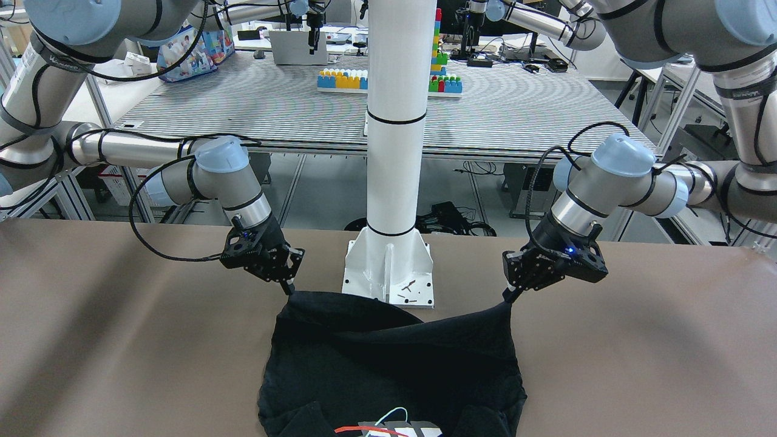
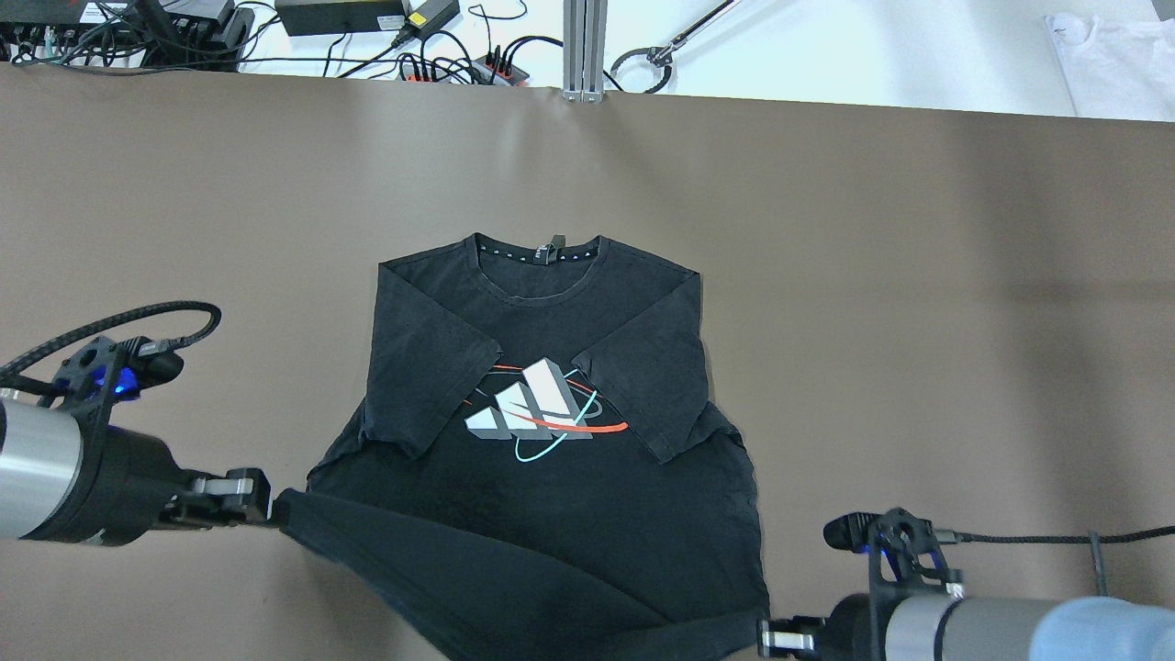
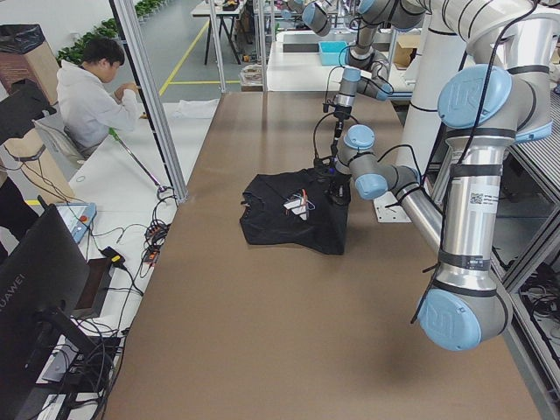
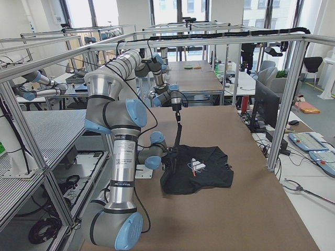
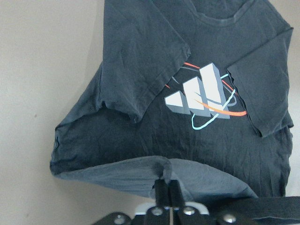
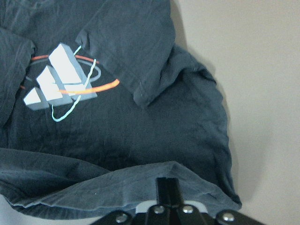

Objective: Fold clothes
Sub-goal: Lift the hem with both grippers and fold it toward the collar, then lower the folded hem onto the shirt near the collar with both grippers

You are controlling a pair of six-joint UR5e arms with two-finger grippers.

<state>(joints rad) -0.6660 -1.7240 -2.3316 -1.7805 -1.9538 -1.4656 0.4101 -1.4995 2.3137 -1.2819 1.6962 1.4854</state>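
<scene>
The black T-shirt (image 2: pixel 551 496) lies print-up at the centre of the overhead view on the brown table (image 2: pixel 918 321). Its collar (image 2: pixel 537 250) points to the top of the frame and its hem (image 2: pixel 459 574) to the bottom, so its long axis runs top to bottom. Both sleeves (image 2: pixel 431 367) already lie folded in over the chest. The left gripper (image 2: pixel 266 503) and right gripper (image 2: pixel 766 635) each pinch a hem corner, raised at lower left and lower right. The hem-to-collar fold looks left to do

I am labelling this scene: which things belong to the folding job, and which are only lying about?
Job: black T-shirt; left gripper and right gripper, each shut on its lower hem.
Lying about: white pillar, toy blocks, white cloth, cables.
</scene>
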